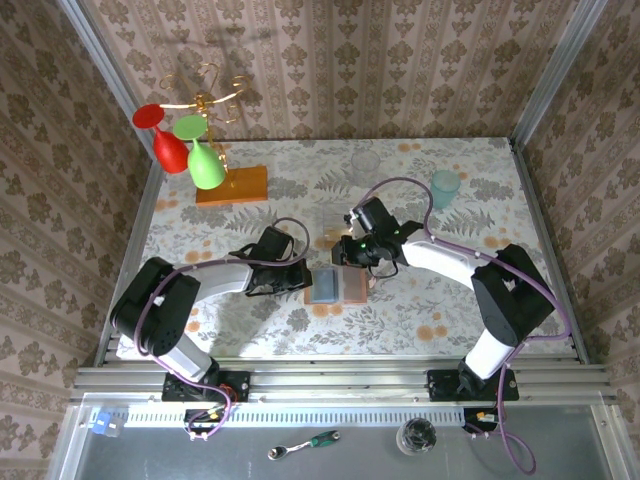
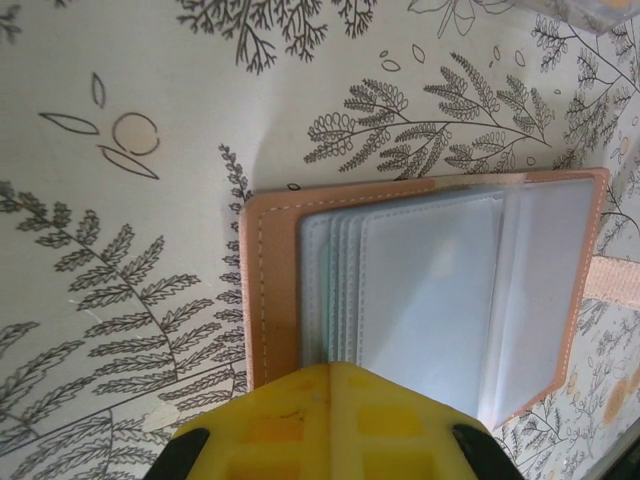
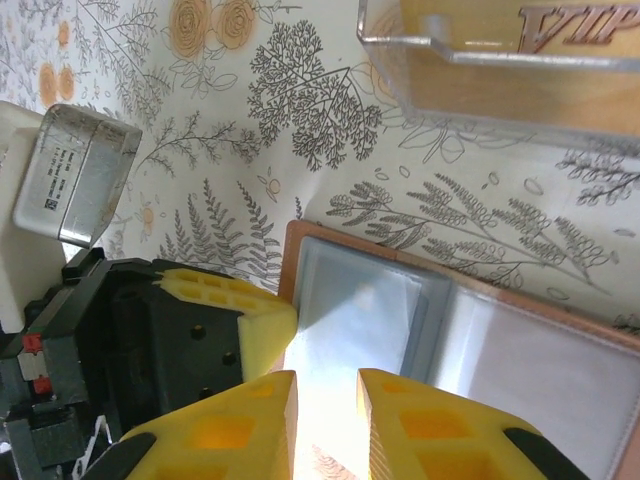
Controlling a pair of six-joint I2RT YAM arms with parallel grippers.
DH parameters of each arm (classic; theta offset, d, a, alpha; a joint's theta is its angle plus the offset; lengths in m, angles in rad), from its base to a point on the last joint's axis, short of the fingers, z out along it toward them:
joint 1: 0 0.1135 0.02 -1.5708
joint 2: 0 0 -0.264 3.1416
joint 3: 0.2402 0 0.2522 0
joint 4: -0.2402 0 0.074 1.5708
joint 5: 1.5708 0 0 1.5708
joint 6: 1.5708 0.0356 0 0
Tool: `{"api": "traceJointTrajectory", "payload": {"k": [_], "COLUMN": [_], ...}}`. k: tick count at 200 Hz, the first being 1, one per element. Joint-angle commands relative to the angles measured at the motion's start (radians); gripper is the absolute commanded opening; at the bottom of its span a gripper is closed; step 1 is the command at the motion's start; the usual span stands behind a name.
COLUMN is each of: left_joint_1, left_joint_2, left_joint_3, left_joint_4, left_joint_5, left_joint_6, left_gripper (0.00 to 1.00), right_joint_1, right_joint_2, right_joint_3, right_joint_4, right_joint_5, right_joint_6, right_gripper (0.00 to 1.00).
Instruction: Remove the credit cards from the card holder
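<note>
The card holder (image 1: 336,285) lies open on the table between both arms, with a brown rim (image 2: 268,290) and grey-blue pockets (image 3: 365,310). Thin teal edges (image 2: 330,290) stack inside one pocket; I cannot tell the credit cards from the pocket leaves. My left gripper (image 2: 335,368) is nearly shut, its yellow fingertips pinching the holder's near edge. It appears at the holder's left rim as the left gripper (image 3: 255,320) in the right wrist view. My right gripper (image 3: 327,400) hovers over the glare-lit pocket with a narrow gap between its fingers.
A clear plastic box (image 3: 500,50) with red-brown lettering stands just beyond the holder. Farther back are an orange wooden slab (image 1: 232,185), a rack with red and green glasses (image 1: 185,140), a clear glass (image 1: 366,160) and a teal cup (image 1: 445,187).
</note>
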Motion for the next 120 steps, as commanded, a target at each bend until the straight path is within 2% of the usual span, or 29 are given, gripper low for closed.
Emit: {"api": "traceJointTrajectory", "payload": {"k": [1, 53, 120], "left_joint_1": [-0.006, -0.006, -0.008], "left_joint_2": [-0.036, -0.014, -0.004], "left_joint_3": [0.004, 0.002, 0.001], "left_joint_4": [-0.036, -0.040, -0.051], "left_joint_5": [-0.038, -0.037, -0.039], "left_joint_6": [-0.010, -0.006, -0.026], "left_gripper": [0.06, 0.05, 0.05], "right_joint_1": [0.021, 0.029, 0.038], "right_joint_2": [0.010, 0.066, 0.078], "right_joint_3": [-0.013, -0.018, -0.026], "right_joint_4": [0.032, 0.050, 0.052], "right_joint_5": [-0.052, -0.125, -0.133], "right_joint_6": [0.080, 0.113, 0.118], "right_gripper": [0.24, 0.28, 0.28]}}
